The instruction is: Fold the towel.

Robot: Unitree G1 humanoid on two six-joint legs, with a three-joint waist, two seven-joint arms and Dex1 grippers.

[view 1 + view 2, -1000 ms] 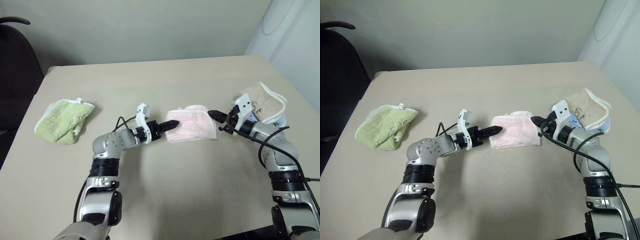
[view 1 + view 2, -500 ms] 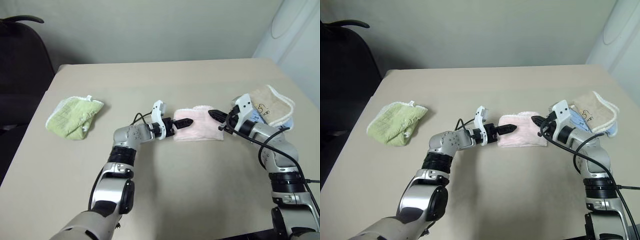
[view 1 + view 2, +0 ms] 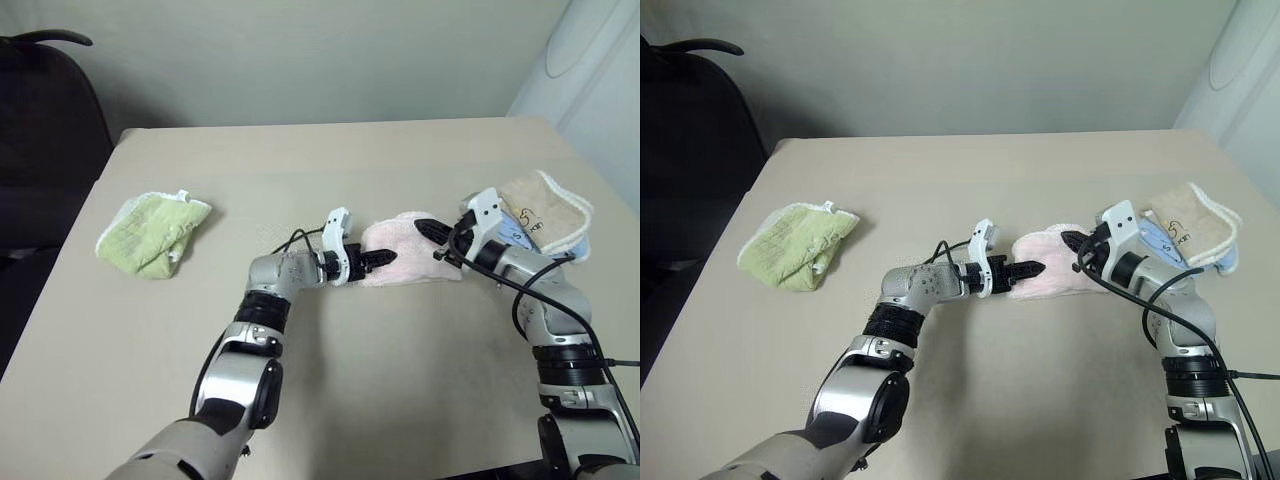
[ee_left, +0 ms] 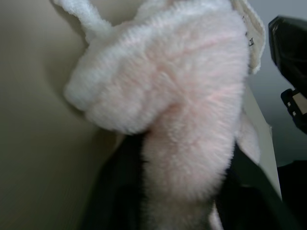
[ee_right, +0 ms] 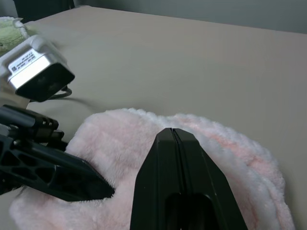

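Towel (image 3: 412, 252) lies bunched mid-bench (image 3: 400, 380), apparently partly folded. Left tool (image 3: 380, 260) clamps its near-left edge; right tool (image 3: 428, 230), clenched empty, rests over it. Squaring remains.

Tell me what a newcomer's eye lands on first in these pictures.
The pale pink towel bunched at the middle of the beige table, with both black grippers meeting at it: the left gripper clamped on its left edge, the right gripper, shut, at its right edge. Next, the green towel far left and the beige towel far right.
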